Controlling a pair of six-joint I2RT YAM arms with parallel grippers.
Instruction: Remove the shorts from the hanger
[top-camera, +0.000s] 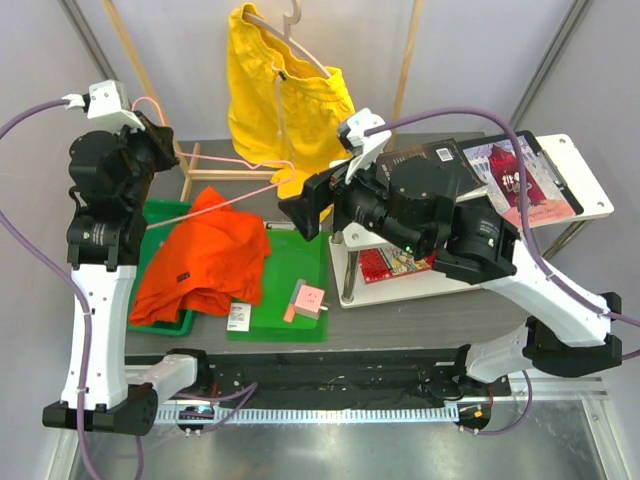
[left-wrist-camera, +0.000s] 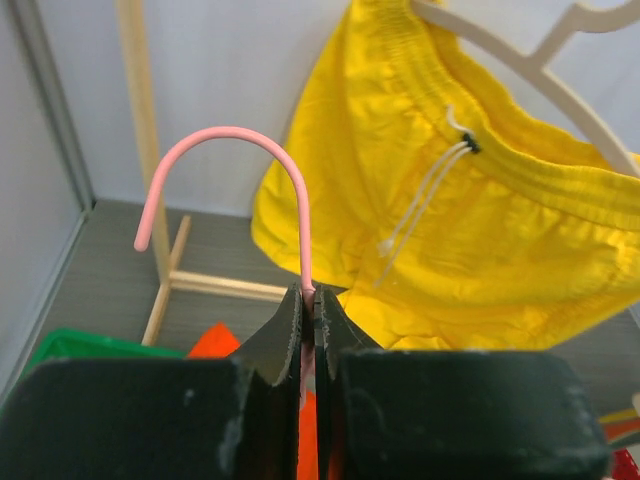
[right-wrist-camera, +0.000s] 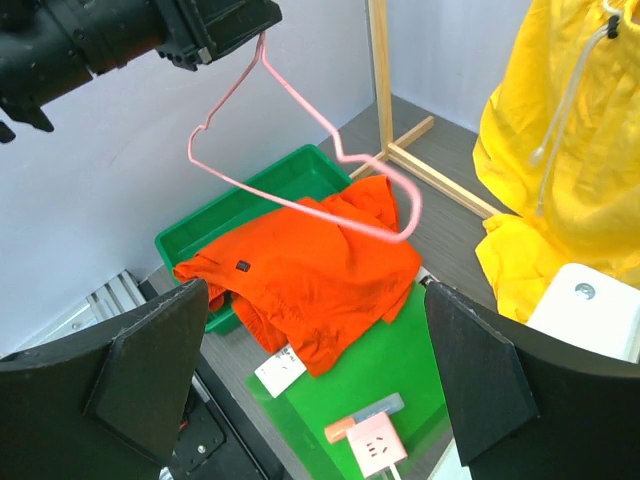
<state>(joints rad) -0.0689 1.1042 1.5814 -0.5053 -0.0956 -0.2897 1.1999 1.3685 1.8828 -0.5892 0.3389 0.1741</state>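
Top external view: the orange-red cloth shorts (top-camera: 210, 255) are seen lying crumpled across the green plastic tray (top-camera: 160, 212) at lower left, partly over the flat green mat (top-camera: 270, 325). The thin pink wire hanger (left-wrist-camera: 250, 140) is clamped at its neck by the fully closed left gripper (left-wrist-camera: 310, 295), above the tray. The bright yellow shorts with white drawstring (top-camera: 280, 100) are hung on a pale hanger (left-wrist-camera: 530, 65) at upper centre. The right gripper (right-wrist-camera: 315, 340) is spread wide, with nothing gripped.
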